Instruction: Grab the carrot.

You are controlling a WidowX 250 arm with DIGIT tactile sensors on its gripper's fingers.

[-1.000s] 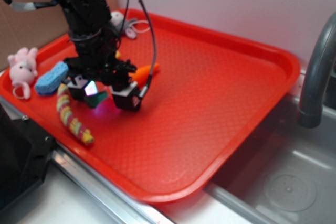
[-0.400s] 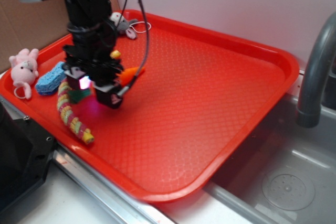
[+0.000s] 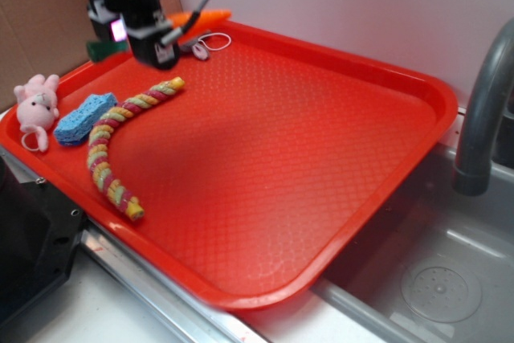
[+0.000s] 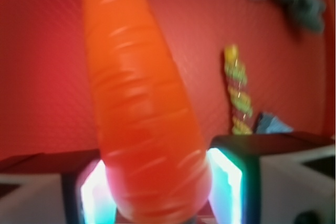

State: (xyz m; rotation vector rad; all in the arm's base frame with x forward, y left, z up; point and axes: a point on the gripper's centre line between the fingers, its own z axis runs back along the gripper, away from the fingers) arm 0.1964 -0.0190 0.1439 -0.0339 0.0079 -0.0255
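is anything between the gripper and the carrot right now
Nothing visible. The carrot is already clamped between the fingers of the gripper, lifted above the red tray.

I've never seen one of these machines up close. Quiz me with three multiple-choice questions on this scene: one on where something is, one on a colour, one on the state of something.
1. Where is the carrot?
A. lying flat on the tray
B. held up in the gripper, above the tray
C. in the sink

2. What colour is the sponge?
A. blue
B. white
C. black

3. What state is the gripper in?
A. wide open and empty
B. shut on the carrot
C. shut on the rope

Answers:
1 B, the wrist view shows it standing out from between the fingers with the tray behind.
2 A, it lies beside the pink plush.
3 B, both pads press its thick end.
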